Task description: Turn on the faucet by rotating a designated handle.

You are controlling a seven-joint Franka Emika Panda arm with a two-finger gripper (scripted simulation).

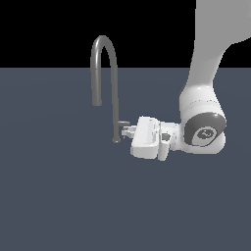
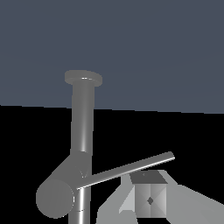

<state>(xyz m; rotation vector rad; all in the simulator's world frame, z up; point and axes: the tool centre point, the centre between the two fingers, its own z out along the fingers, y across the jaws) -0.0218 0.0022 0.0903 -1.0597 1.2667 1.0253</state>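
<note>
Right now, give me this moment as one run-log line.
phase: at handle | gripper: level, beside faucet stem, jaw state unclear | handle: finger by its lever, contact unclear | turn: not confirmed

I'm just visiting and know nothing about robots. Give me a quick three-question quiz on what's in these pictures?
1. True or false: in the exterior view, the end effector is on the right of the faucet.
2. In the exterior view, the handle juts from the stem: A. near the base, B. at the top of the arch, C. from the spout's open end.
3. Fill in: the spout's open end points ____.

Key: 1 true. 2 A. 3 downward.
</note>
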